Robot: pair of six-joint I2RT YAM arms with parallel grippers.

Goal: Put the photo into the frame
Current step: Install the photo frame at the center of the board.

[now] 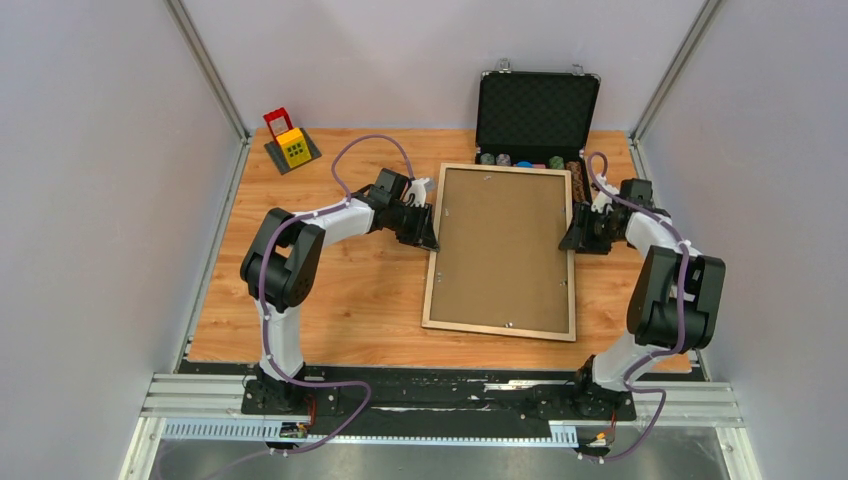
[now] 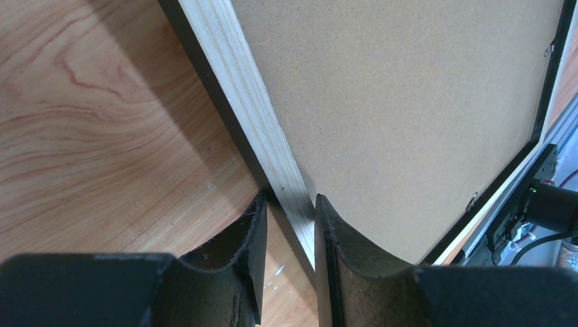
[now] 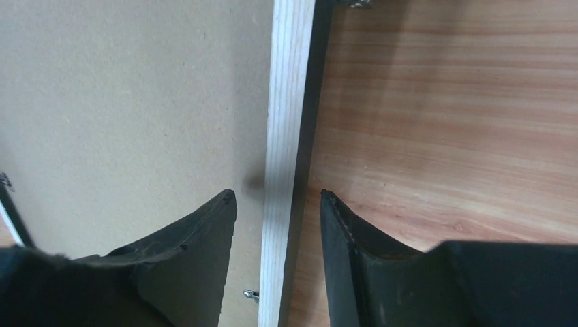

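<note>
Top external view: the frame (image 1: 498, 331) lies flat in the middle of the surface (image 1: 340, 300), pale wood side up, with the brown board (image 1: 503, 245) sitting inside its rails. Its far end is just in front of the open black case (image 1: 537, 110). No sign of the photo in any view, so I honestly can't tell if it's already sandwiched under that board or somewhere else entirely.

Each arm is on one long rail. The left gripper (image 2: 290, 201) is clenched on the left rail, one finger against the black outer edge and the other on the board side, no gap that I can spot. The right gripper (image 3: 277, 194) straddles the right rail but isn't squeezing it. There's daylight on both sides of the wood, more on the board side, so it's released.

My guess at the step: this is the two-handed frame-handling bit, either getting a hold to lift or turn it, or having just set it down. Can't say which.

Whatever comes next, I'd think the right side has to close squarely on its rail before anything gets raised. With only one side pinched, the thing would probably twist. There are also little metal tabs (image 3: 251, 294) along the inner edge, and those likely need turning to lock the board.
</note>
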